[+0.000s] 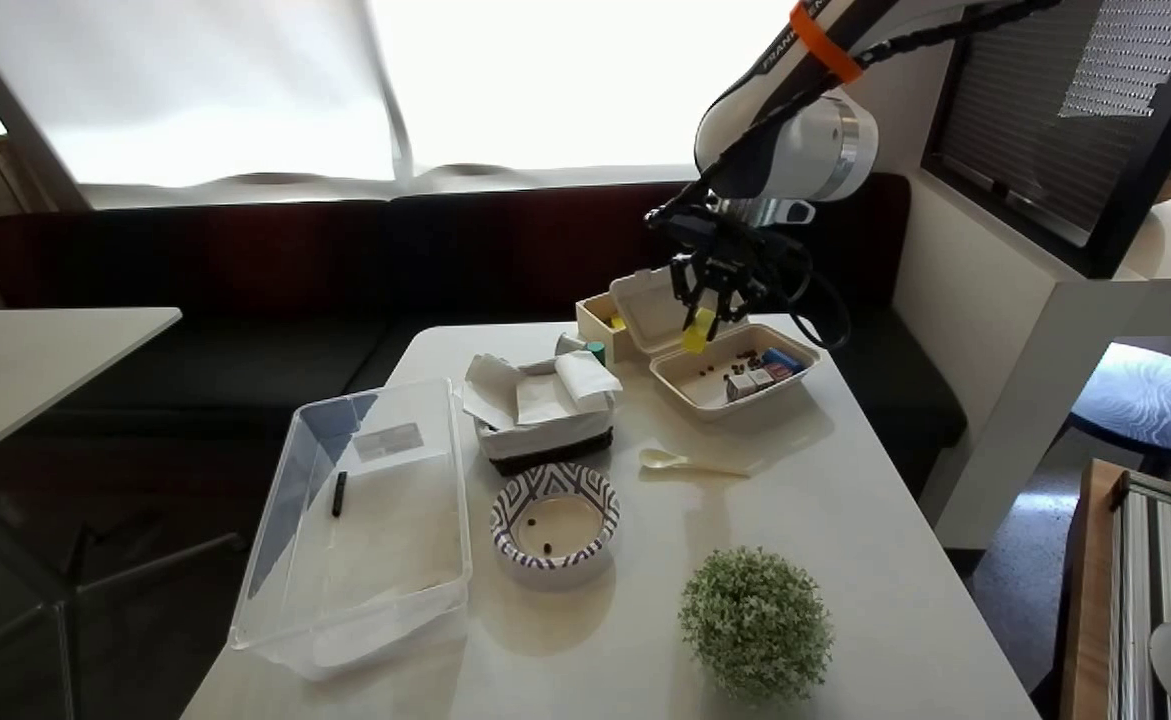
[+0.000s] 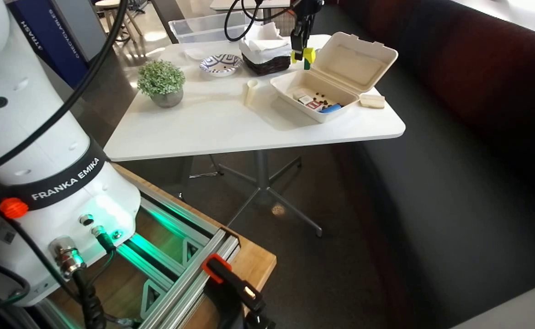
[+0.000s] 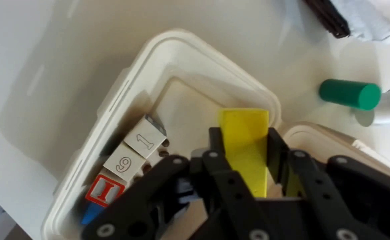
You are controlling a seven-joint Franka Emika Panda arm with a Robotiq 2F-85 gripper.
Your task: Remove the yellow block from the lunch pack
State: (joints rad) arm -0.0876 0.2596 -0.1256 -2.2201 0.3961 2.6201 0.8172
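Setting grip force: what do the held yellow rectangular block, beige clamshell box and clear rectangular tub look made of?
The yellow rectangular block: painted wood, plastic or foam, can't tell which; fairly matte, no grain shows.
The beige clamshell box: probably moulded fibre, matte; dull surface, rounded corners, though plastic is possible.
The clear rectangular tub: likely rigid plastic, glossy; see-through walls, pale rim glints.

Block (image 3: 244, 153) in gripper (image 3: 245, 139), cubes (image 3: 125, 161) inside lunch pack (image 3: 188, 110), spoon (image 1: 693, 464) near it, bowl (image 1: 570, 525) beside tub (image 1: 375, 540)
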